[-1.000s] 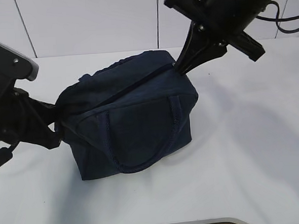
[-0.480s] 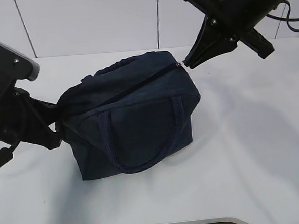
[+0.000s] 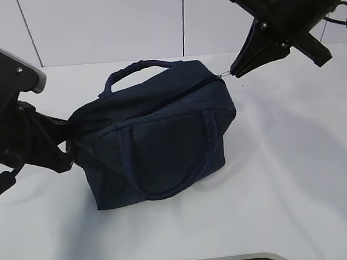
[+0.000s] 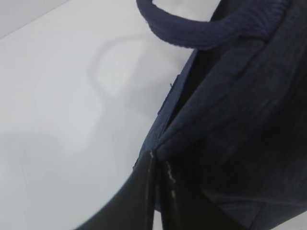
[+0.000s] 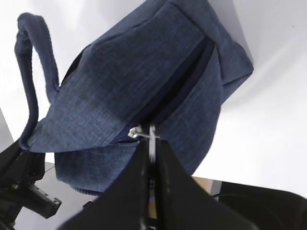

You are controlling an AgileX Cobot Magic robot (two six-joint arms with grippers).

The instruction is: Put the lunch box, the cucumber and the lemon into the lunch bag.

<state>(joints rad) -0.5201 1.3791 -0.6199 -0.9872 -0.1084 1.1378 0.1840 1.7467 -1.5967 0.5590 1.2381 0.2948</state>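
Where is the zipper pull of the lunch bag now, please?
In the exterior view the zipper pull sits at the lunch bag's upper right end, pinched by the shut right gripper.

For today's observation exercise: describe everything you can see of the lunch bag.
The lunch bag is dark navy woven fabric, boxy, sitting on the white table. Two rope-like loop handles show: one lies against the near side, the other arches above the far edge. The top zipper looks closed. The right gripper pinches its metal ring pull; the left gripper pinches the opposite end's fabric.

Matt woven navy cloth lunch bag, shiny metal zipper pull, smooth white table
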